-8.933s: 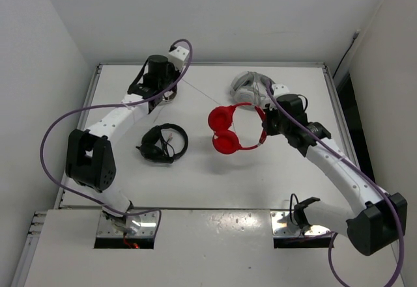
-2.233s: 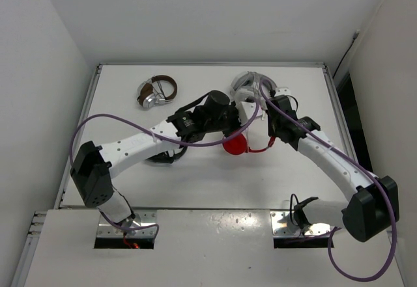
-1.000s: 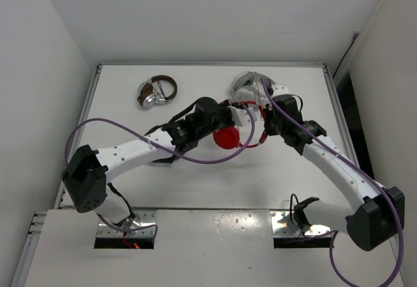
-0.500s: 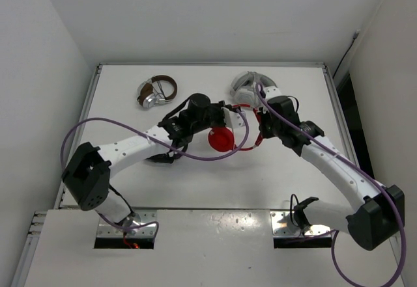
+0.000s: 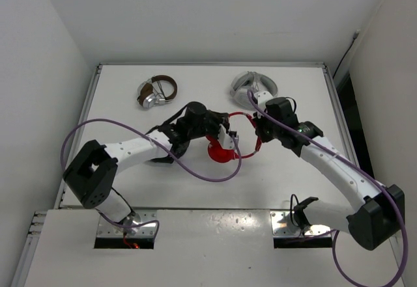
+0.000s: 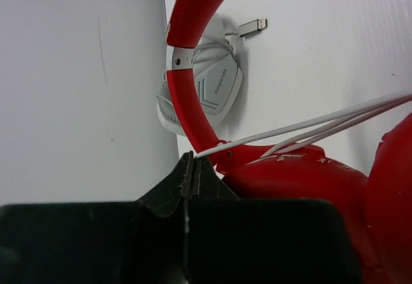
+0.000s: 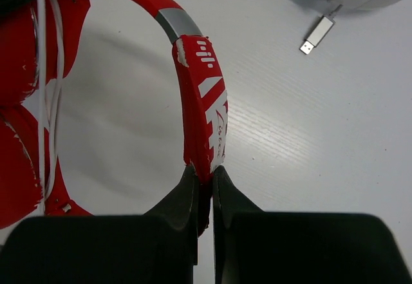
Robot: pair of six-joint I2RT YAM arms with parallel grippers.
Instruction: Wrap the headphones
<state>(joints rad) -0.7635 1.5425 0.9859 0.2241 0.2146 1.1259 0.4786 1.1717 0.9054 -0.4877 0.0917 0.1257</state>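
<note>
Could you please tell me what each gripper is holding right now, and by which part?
The right gripper is shut on the headphones, pinching their red headband. The left gripper is shut on the headphones' thin white cable.

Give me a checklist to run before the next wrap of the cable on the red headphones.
1. Right gripper shut on the red headphones at the headband: ok.
2. Left gripper pinching the white cable: ok.
3. Cable strands run straight, no slack loop showing: ok.
4. USB plug of the white-grey headphones apart from the headband: ok.
5. Cable length left to wrap: cannot tell.
</note>
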